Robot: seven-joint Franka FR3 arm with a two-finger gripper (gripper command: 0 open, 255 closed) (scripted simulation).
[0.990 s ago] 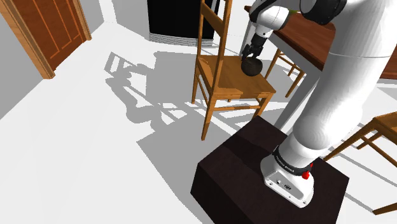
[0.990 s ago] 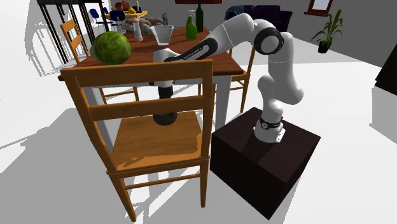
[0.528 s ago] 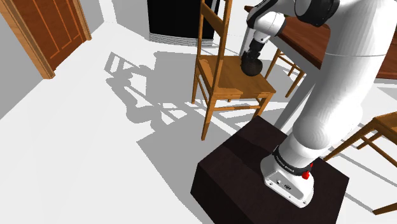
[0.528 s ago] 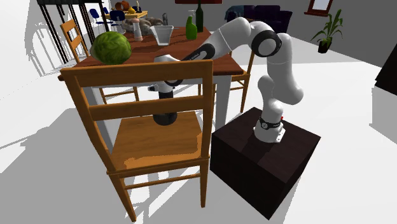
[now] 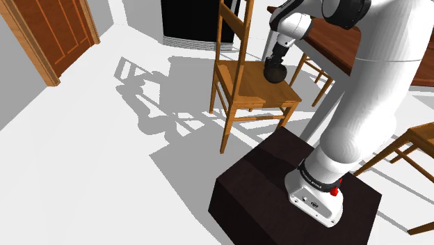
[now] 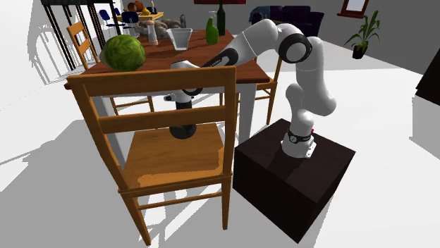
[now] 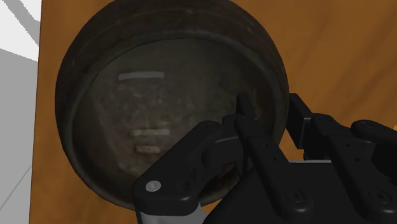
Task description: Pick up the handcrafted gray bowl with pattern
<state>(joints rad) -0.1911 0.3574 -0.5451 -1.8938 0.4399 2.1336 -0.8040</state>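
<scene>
Hand lower, clamped on bowl rim.

I see a white floor, a wooden chair beside a laden table, a wooden door, and possibly a dark sofa far back.

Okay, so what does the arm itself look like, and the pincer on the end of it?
The arm is glossy white, made of thick rounded sections with dark joints. Near its foot sit a dark band and a small red part. The pincer is all black: two slim fingers on a blocky body with round screw heads.
</scene>
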